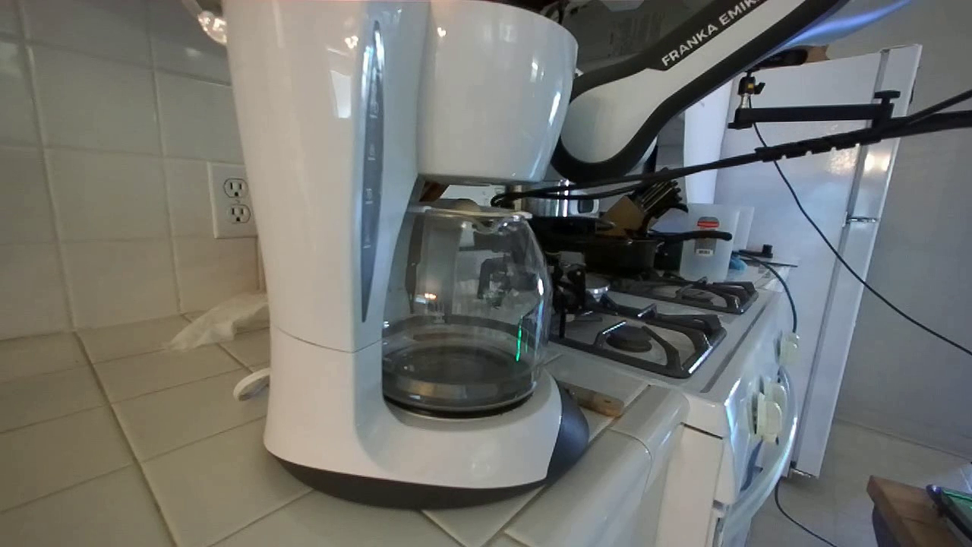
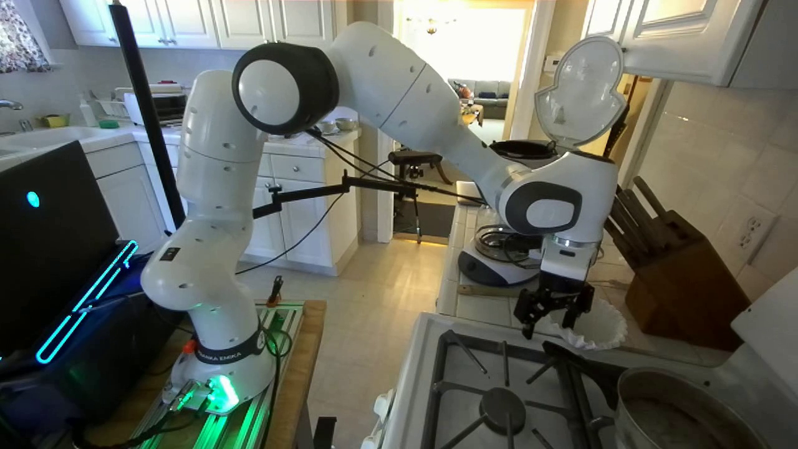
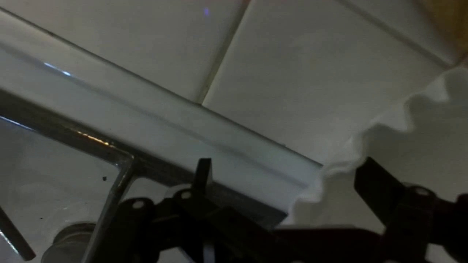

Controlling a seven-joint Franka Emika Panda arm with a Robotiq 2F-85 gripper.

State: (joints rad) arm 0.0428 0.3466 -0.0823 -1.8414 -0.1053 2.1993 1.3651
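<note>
My gripper [image 2: 548, 325] is open, pointing down over the stove's back edge by the counter. A white fluted paper filter [image 2: 608, 325] sits beside it on the counter. In the wrist view, the rim of the filter [image 3: 431, 153] runs between the open fingers of the gripper [image 3: 287, 168]. The right finger overlaps the filter; the left is over the stove edge. I cannot tell whether they touch. A white coffee maker [image 1: 311, 289] with a glass carafe [image 1: 463, 304] stands on the counter; its lid [image 2: 580, 93] is raised. In that exterior view the gripper is mostly hidden behind it.
A wooden knife block [image 2: 692, 287] stands behind the filter. A pot [image 2: 679, 399] and a black pan handle [image 2: 589, 368] are on the stove [image 2: 424, 349]. A wooden-handled tool [image 1: 596, 400] lies by the coffee maker. Cables hang from the arm.
</note>
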